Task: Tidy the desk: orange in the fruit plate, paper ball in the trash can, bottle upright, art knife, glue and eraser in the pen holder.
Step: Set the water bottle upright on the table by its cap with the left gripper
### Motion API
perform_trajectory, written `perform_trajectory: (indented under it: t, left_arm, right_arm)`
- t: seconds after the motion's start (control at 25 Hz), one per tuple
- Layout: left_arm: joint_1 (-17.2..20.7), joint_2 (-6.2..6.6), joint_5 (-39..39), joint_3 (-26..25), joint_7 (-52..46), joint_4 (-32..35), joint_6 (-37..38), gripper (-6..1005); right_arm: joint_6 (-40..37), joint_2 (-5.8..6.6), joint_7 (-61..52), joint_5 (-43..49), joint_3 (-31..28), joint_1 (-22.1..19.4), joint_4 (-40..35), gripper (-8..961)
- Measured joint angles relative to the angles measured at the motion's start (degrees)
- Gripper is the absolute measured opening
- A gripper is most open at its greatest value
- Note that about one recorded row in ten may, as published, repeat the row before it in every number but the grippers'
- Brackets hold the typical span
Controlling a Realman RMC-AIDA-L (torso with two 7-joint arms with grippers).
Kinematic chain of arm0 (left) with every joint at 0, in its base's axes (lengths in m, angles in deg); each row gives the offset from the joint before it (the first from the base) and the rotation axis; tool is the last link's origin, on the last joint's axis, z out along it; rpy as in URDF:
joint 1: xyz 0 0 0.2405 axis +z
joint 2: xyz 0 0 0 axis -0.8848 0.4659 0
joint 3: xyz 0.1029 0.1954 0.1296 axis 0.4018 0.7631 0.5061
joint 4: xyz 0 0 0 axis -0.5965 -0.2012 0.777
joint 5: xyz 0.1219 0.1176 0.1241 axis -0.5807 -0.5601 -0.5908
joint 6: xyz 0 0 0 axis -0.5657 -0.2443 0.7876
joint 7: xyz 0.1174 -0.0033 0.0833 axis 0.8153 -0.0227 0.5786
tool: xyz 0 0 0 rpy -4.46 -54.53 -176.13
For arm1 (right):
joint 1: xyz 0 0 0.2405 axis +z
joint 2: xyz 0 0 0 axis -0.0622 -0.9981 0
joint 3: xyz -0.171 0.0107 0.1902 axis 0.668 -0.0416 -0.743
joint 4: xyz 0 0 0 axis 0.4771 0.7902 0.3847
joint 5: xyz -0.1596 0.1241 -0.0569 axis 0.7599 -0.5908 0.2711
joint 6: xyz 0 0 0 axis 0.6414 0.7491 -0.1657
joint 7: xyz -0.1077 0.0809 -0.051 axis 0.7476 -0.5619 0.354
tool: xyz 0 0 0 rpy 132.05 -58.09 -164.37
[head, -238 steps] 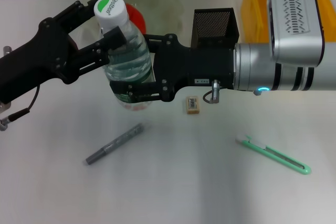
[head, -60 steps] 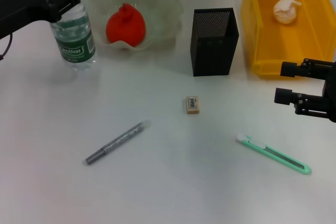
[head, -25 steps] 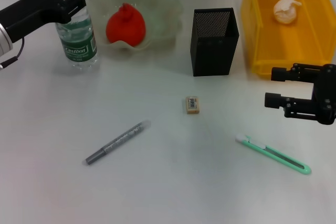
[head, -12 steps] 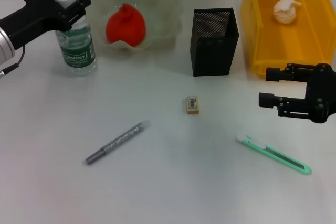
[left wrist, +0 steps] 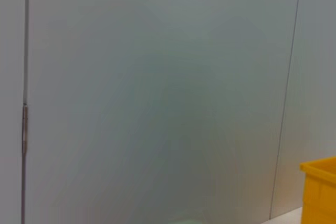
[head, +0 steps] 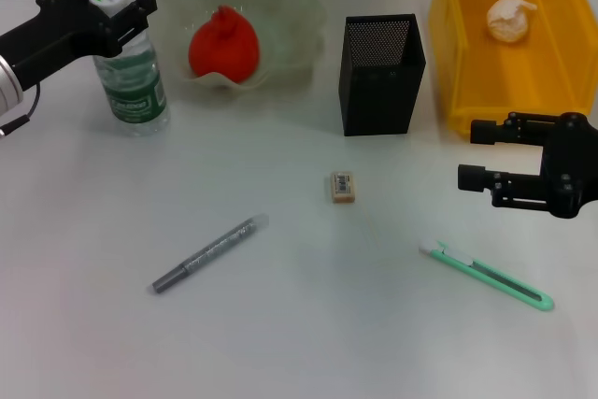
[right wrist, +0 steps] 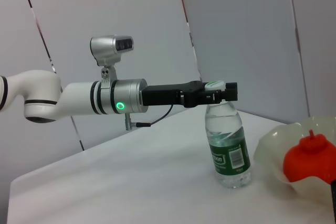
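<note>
Head view: the bottle [head: 129, 72] now stands upright near the far left corner of the tabletop [head: 299, 324], just beside the fruit plate [head: 290, 7], where a few seconds ago it was being carried between both arms. The left gripper [head: 114, 8] remains closed around its white cap, so that step looks set down but not let go. The right gripper [head: 481, 154] has pulled back to the right edge and hovers, fingers apart and empty, near the art knife [head: 486, 275].

The orange [head: 224, 44] sits in the plate and the paper ball [head: 509, 16] lies in the trash can [head: 467, 91], so only the small items remain. The knife is slim, mint-green and flat on the tabletop, angled, whitish tip toward the middle. The eraser [head: 343, 186] lies in front of the pen holder [head: 380, 72]; the glue [head: 210, 254] lies toward the near left.
</note>
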Motion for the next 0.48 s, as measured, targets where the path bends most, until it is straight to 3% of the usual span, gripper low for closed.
perform_trajectory:
  t: [0.2,0.48]
  left_arm:
    - [-0.1,0.03,0.5,0.1,-0.6,-0.1,-0.7,563]
    - [0.7,0.21,0.8,-0.4,-0.2,0.7,-0.2,785]
  right_arm:
    - [0.5,0.0,0.0,0.0,0.2,0.1,0.0,674]
    - [0.5,0.0,-0.1,0.0,0.1,0.5,0.4,674]
